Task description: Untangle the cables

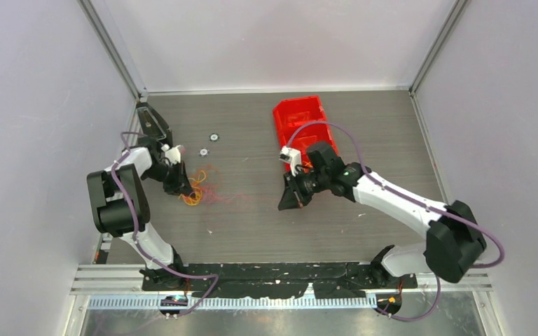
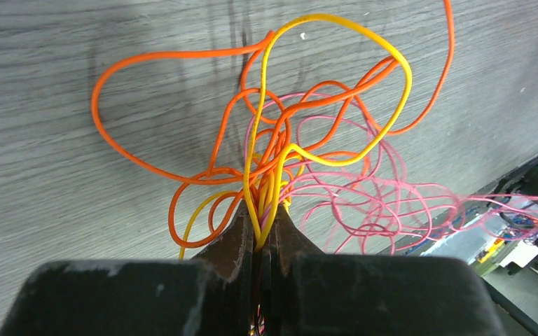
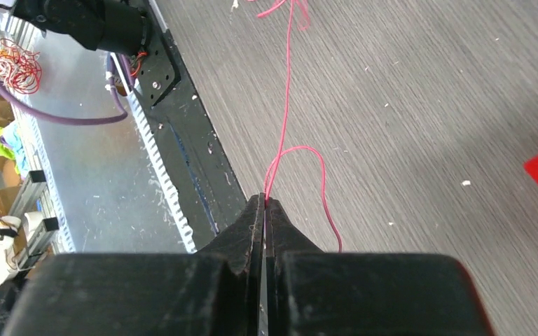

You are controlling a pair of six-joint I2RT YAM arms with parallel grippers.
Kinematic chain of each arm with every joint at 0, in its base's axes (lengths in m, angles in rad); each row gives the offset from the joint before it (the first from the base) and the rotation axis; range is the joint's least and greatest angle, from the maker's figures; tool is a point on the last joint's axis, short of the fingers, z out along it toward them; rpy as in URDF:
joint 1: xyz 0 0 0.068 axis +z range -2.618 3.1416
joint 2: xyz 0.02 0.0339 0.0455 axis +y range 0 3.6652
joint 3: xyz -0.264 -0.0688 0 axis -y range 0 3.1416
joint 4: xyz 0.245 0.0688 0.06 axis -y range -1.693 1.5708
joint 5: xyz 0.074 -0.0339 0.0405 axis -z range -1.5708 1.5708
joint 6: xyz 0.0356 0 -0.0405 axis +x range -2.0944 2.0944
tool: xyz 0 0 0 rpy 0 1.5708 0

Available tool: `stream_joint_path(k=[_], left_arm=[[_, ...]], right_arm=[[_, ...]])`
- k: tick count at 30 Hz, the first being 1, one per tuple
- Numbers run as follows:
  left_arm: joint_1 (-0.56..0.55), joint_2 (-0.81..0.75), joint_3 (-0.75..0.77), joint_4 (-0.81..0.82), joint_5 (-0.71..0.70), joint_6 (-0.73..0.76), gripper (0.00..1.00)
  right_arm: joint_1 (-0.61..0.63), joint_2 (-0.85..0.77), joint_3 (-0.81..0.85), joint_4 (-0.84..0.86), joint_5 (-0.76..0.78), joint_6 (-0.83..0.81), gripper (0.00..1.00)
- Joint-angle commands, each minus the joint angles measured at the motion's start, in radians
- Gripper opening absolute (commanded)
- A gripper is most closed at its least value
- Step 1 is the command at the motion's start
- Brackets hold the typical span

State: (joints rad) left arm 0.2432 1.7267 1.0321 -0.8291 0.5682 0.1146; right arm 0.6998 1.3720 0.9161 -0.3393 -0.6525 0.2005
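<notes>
Cables (image 1: 196,190) in a small knot of orange, yellow and pink-red at nine o'clock on the grey wood-grain table (image 1: 252,238), viewed from overhead. Left gripper (image 1: 184,191) down at the knot's ten o'clock edge, jaws closed hard on a bundle of its strands. From the left wrist camera, fingertips (image 2: 238,241) pressed together on yellow, orange and pink wire, with the rest of the tangle fanning away toward twelve o'clock: wide orange loop (image 2: 97,105) out at ten o'clock, yellow loop (image 2: 408,73) arching at one o'clock, thin pink coils (image 2: 392,203) spilling to three o'clock over the tabletop. Right gripper (image 1: 284,204) near the table's centre, well apart from the knot and at its three o'clock side, likewise closed tight, pinching a single pink-red strand (image 3: 285,119). From the right wrist camera, a nearly straight run of that strand from the jaw tips up to twelve o'clock, plus a short slack end curling out and down to five o'clock. Overhead, faint pink thread trailing from the knot toward three o'clock, too thin to follow all the way to the right gripper. Red plastic bin (image 1: 301,122) at one o'clock on the table, just behind the right wrist. Two small round discs (image 1: 214,138) at eleven o'clock, near the left arm, apart from the knot. Purple hoses (image 1: 336,128) looping along both arms.
</notes>
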Motion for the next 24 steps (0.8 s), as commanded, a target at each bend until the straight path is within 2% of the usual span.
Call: stream_joint_path(k=[1, 10, 15, 24], left_arm=[[0.022, -0.009, 0.043, -0.034, -0.055, 0.063, 0.00], [0.081, -0.069, 0.041, -0.065, -0.207, 0.186, 0.00], [0.138, -0.065, 0.041, -0.082, -0.250, 0.234, 0.00], [0.212, -0.059, 0.045, -0.078, -0.296, 0.290, 0.00]], right_arm=[[-0.043, -0.128, 0.022, -0.090, -0.028, -0.098, 0.05], [-0.235, -0.358, 0.092, -0.200, 0.121, -0.254, 0.05], [-0.372, -0.456, 0.206, -0.249, 0.180, -0.284, 0.06], [-0.715, -0.476, 0.449, -0.274, 0.186, -0.304, 0.05]])
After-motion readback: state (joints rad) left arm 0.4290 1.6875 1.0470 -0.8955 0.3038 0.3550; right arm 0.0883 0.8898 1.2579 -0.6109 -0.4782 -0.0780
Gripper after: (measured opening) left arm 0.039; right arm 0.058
